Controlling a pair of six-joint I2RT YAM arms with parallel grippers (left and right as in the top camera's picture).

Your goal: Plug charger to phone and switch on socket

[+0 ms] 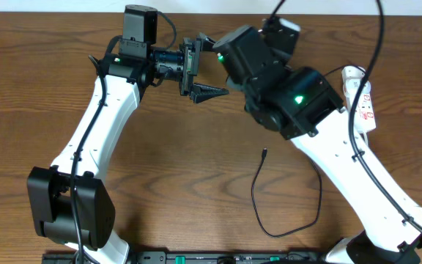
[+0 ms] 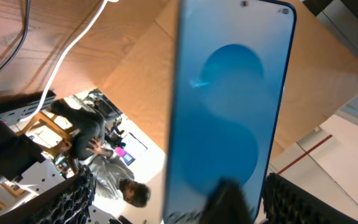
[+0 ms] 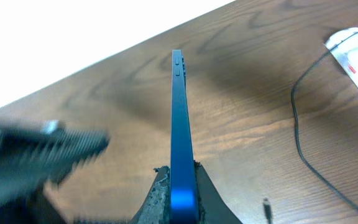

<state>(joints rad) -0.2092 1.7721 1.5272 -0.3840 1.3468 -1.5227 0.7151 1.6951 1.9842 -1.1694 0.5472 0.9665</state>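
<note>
Blue phone (image 3: 177, 124) clenched in right pincer (image 3: 176, 182), left pincer (image 2: 188, 202) released astride it: apparently a handover; next, close the left pincer on the phone

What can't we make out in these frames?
- phone charging port: in the right wrist view the lower end is buried in the right gripper; in the left wrist view the bottom edge is blurred and cropped.
- socket switches: overhead they are too small and crossed by a cable; the right wrist view cuts them off at the frame edge.
- charger plug orientation: too small overhead, and tiny at the bottom edge of the right wrist view.
</note>
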